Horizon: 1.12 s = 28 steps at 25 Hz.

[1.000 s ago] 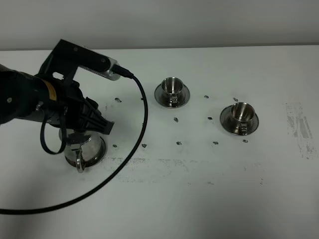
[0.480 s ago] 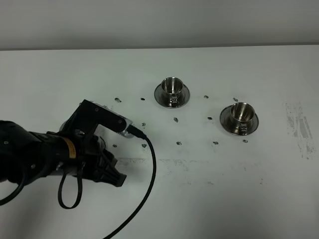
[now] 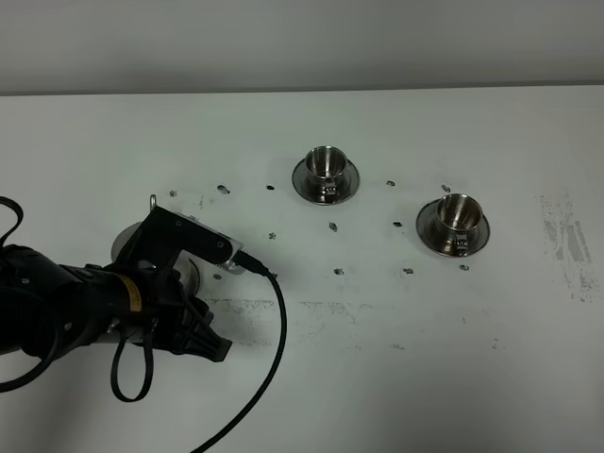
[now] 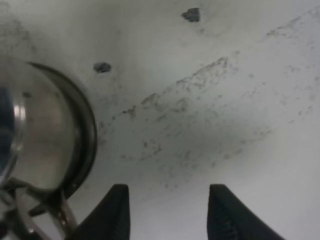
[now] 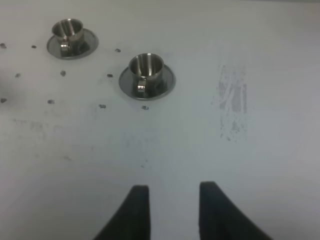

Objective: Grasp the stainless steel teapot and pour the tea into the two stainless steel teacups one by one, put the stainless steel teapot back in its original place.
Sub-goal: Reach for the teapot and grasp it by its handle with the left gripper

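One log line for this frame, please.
left gripper open, beside stainless steel teapot | right gripper open, empty | teacups upright

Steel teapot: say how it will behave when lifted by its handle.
The polished teapot probably feels slippery, so grip firmly. Held by its loop handle, it may swing or tilt. Its rigid steel body should not flex.

White table (image 3: 425,368) with two teacups (image 3: 326,163) (image 3: 458,213)

A white counter (image 3: 396,396) fills the view, with grey scuff marks (image 3: 566,247) near its right edge and small dark specks (image 3: 332,226) across its middle. A plain pale wall (image 3: 377,42) rises behind its far edge.
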Each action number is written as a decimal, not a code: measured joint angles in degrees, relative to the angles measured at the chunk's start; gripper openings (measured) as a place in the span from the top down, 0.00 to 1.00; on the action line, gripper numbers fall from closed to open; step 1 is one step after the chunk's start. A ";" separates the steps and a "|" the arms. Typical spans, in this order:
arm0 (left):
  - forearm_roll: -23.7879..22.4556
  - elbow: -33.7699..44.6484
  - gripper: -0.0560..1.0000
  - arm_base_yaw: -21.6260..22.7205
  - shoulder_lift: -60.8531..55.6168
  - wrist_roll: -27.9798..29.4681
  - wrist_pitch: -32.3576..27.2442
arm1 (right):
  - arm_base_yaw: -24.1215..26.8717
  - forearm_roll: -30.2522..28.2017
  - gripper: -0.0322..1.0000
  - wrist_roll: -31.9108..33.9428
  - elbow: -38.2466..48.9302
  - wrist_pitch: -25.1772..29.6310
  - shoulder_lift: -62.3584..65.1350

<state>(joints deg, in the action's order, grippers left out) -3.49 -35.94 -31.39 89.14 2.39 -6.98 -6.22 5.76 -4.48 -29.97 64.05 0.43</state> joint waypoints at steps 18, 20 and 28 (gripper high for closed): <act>-1.61 0.00 0.60 7.02 0.00 0.05 -7.68 | 0.00 0.00 0.75 0.00 0.00 0.00 0.00; -2.36 0.00 0.60 8.11 0.00 0.05 -8.13 | 0.00 0.00 0.75 0.00 0.00 0.00 0.00; -7.65 0.00 0.60 11.16 -0.13 -0.24 -8.82 | 0.00 0.00 0.75 0.00 0.00 0.00 0.00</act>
<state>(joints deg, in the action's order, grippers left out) -11.14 -35.94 -20.22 89.01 2.15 -15.79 -6.22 5.76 -4.48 -29.97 64.05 0.43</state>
